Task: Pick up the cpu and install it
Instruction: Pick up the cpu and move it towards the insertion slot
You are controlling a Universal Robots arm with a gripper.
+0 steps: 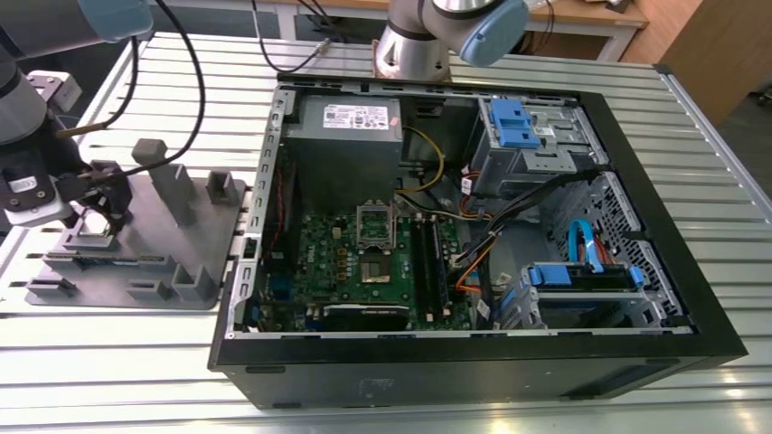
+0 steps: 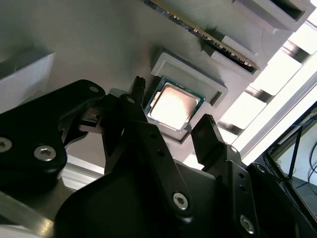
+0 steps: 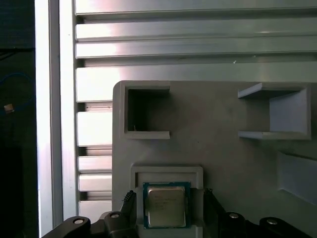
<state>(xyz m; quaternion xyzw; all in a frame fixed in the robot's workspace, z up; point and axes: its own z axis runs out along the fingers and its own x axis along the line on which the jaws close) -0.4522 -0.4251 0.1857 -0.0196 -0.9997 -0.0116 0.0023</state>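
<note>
Your pincer (image 2: 174, 102) is spread wide and empty, one finger on each side of the cpu (image 3: 166, 206), which lies flat in its recess in the grey holder (image 1: 157, 237) on the worktop (image 1: 121, 362) — lower squarely, close on opposite edges, lift without tilting.

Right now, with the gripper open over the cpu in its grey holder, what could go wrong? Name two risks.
1. The gripper straddles the cpu close to the raised rim of the holder; closing might catch that rim instead.
2. The cpu lies flat in its recess, so a shallow grip may slip or tilt it.
</note>
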